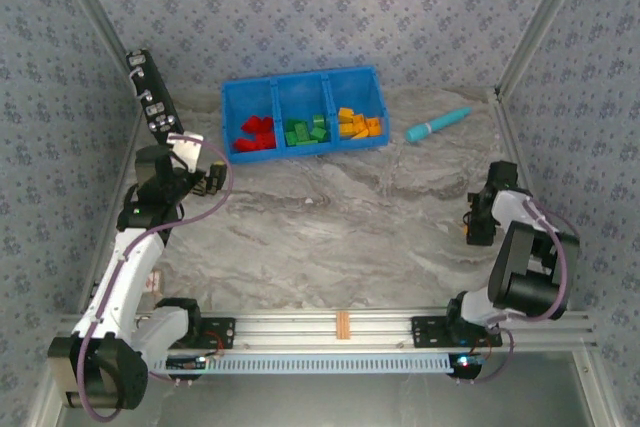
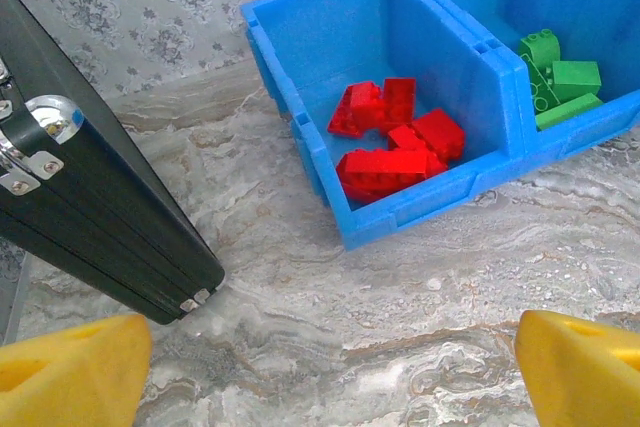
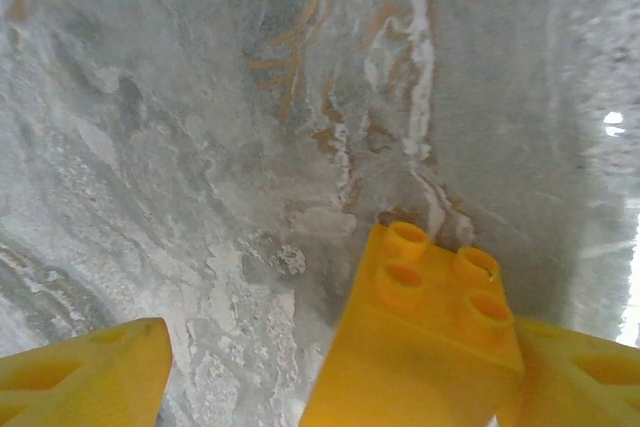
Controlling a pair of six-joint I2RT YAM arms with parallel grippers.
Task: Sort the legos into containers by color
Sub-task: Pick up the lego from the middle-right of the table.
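Observation:
The blue bin [image 1: 303,86] stands at the back of the table with its three containers side by side. Red legos [image 1: 256,134] lie in the left one, green legos [image 1: 306,131] in the middle one, orange-yellow legos [image 1: 358,125] in the right one. My left gripper [image 1: 210,182] hovers open in front of the bin's left end, with bare table between its fingers [image 2: 75,372]. Red legos [image 2: 395,142] and green legos [image 2: 558,82] show beyond it. My right gripper [image 3: 340,377] is open low over the table at the right. A yellow lego [image 3: 420,347] leans against its right finger, well apart from the left one.
A teal pen-like stick [image 1: 437,125] lies right of the bin. A black panel with silver parts [image 1: 150,92] leans at the left wall, close to my left gripper [image 2: 335,367]. Metal frame posts run along both sides, and a rail crosses the near edge.

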